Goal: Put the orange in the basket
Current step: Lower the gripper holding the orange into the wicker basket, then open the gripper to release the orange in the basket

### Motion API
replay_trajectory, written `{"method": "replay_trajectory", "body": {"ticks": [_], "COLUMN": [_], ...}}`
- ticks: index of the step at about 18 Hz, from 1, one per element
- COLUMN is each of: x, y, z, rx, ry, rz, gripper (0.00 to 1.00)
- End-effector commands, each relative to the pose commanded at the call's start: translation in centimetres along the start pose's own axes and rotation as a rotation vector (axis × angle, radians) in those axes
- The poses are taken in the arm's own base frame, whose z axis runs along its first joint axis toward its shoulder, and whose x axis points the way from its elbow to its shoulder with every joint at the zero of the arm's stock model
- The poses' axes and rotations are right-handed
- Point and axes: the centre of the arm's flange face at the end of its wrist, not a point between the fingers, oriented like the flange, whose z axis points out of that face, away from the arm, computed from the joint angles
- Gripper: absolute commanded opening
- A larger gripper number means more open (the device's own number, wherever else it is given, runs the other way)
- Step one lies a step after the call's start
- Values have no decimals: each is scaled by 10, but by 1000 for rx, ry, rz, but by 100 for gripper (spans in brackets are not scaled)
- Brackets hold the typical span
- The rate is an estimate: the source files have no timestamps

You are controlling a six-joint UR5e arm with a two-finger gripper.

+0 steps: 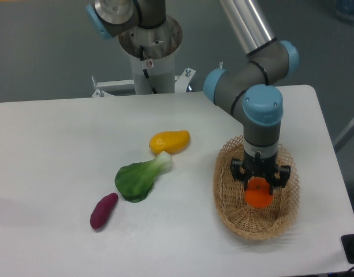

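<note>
A bright round orange (pixel 258 194) is low inside the light tan wicker basket (pixel 228 199) at the right of the table. My gripper (pixel 259 186) points straight down into the basket, its black fingers shut on the orange from both sides. The top of the orange is hidden by the gripper body. Whether the orange touches the basket floor cannot be told.
Left of the basket lie a yellow mango-shaped fruit (pixel 170 141), a green leafy vegetable (pixel 138 178) and a purple sweet potato (pixel 103 210). The arm's base column (pixel 149 52) stands at the back. The table's right edge is close to the basket.
</note>
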Motion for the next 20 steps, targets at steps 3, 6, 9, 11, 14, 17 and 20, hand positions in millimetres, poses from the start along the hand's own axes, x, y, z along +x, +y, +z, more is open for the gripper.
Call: {"method": "replay_trajectory", "body": {"ticks": [3,6,9,11,14,17,20], "x": [8,14,13,14,8,4,2], "y": [2,1,1,0,-8,-11,-11], "z": [9,15,14,12,-5,-19,-27], "rx": [-16,-24,-24,-22,6,26,34], "ry": [15,22,17,16,-6,-20,-30], "rz": [-32,-20,-12,-11,-8,-9,-9], "gripper": [67,72,100,100,100,100,100]}}
